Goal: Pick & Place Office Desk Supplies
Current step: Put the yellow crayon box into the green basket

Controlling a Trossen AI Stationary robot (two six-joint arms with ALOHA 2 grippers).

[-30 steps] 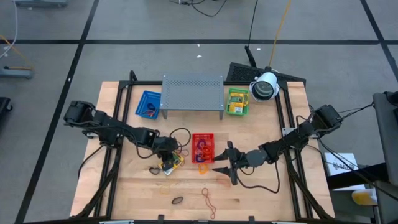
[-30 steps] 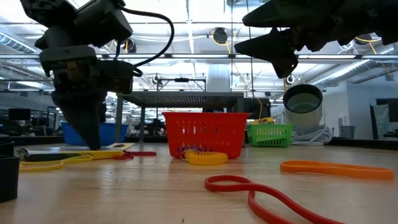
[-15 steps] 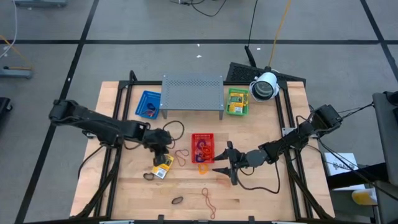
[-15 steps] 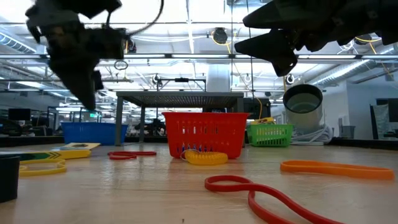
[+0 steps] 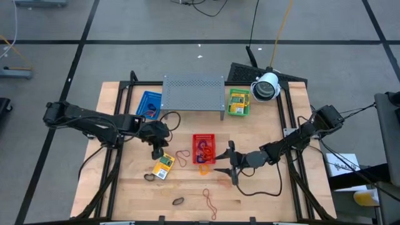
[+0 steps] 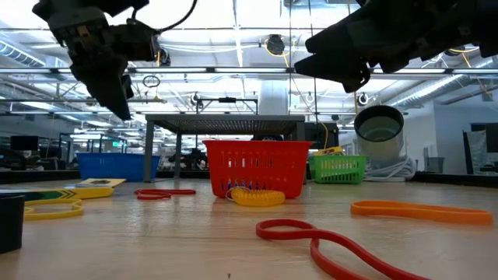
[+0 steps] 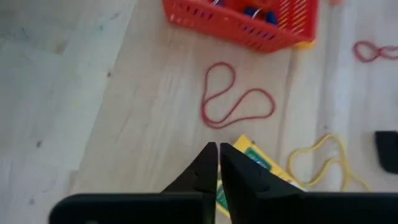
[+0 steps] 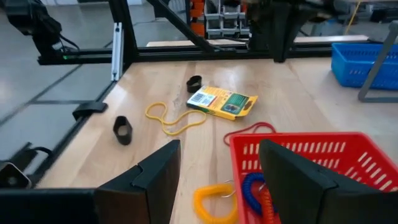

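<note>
A yellow-and-green packet (image 5: 164, 166) lies flat on the table, left of the red mesh basket (image 5: 204, 148); it also shows in the left wrist view (image 7: 264, 169) and the right wrist view (image 8: 222, 101). A red band (image 7: 233, 102) and a yellow band (image 7: 317, 163) lie beside it. My left gripper (image 5: 155, 149) is shut and empty, raised above the table (image 6: 109, 78), just on the far side of the packet. My right gripper (image 5: 226, 164) is open and empty, above the table to the right of the red basket, its fingers (image 8: 155, 180) pointing toward the basket.
The red basket holds several bands, and an orange coil (image 8: 214, 202) lies against it. The blue basket (image 5: 149, 104), grey rack (image 5: 194, 94) and green basket (image 5: 238, 102) stand at the far edge. Loose bands (image 5: 209, 201) lie near the front edge, and black loops (image 8: 122, 129) near the packet.
My left gripper stood with its tips down at the packet. It has risen and drawn back toward the table's far left. The packet stays flat on the table.
</note>
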